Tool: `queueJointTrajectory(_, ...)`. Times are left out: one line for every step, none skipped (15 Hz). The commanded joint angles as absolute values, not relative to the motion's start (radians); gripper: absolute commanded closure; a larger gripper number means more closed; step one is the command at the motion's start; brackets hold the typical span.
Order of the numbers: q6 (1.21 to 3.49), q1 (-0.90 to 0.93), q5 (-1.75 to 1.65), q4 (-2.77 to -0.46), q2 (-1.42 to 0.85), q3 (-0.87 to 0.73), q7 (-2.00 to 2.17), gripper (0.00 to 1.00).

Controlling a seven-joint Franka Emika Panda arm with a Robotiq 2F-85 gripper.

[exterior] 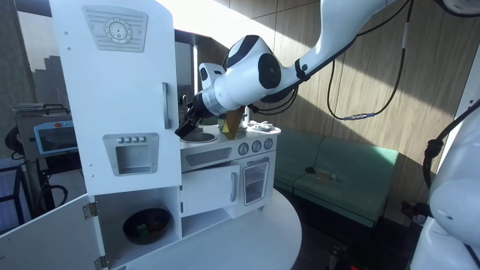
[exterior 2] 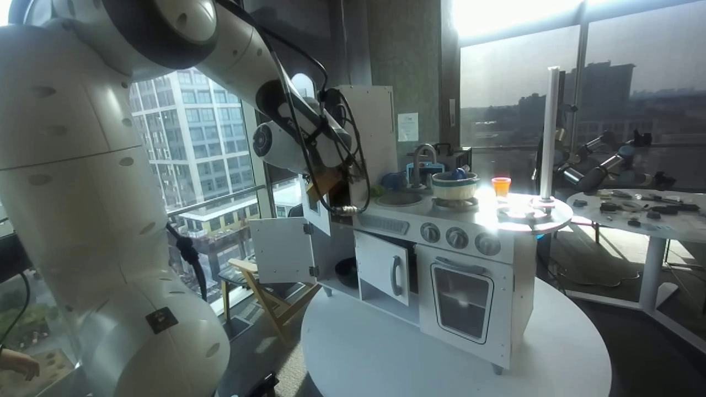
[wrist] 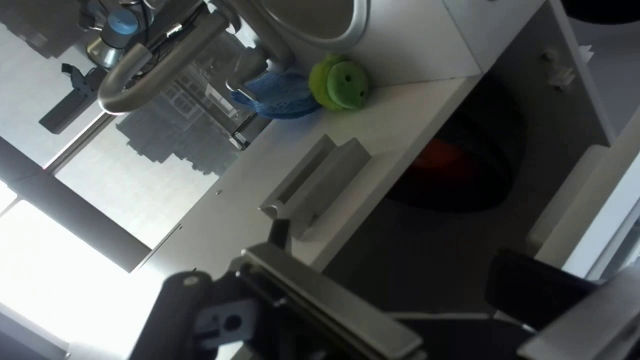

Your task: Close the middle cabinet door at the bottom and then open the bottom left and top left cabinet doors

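Fingers (wrist: 332,300) stand apart, cropped in wrist view; bottom-left door (exterior: 54,240) cut off in an exterior view.

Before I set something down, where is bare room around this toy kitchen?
The round table looks bare in front of the middle door and oven, as far as shown, and between the oven's side and the table's rim. Crowded: the countertop, with sink, pot and orange cup.
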State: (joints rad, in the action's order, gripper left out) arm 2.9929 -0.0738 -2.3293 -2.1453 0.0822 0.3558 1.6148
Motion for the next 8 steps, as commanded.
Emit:
queueJointTrajectory(3.018,-0.035,-2.398,-2.264,0.17,0.366,1.717,0.0)
queueJointTrajectory(3.054,-0.032,-2.391,-2.269,0.186,0.359,1.707,0.0)
queueJointTrajectory(3.075,-0.017,-2.406,-2.286,0.204,0.355,1.726,0.0)
queueJointTrajectory(3.093,-0.004,-2.416,-2.296,0.218,0.351,1.738,0.0)
queueJointTrajectory(3.121,0.013,-2.433,-2.302,0.231,0.345,1.756,0.0)
queueJointTrajectory(3.136,0.023,-2.438,-2.31,0.242,0.344,1.755,0.0)
queueJointTrajectory(3.155,0.031,-2.439,-2.316,0.249,0.342,1.749,0.0)
queueJointTrajectory(3.173,0.037,-2.44,-2.322,0.255,0.342,1.739,0.0)
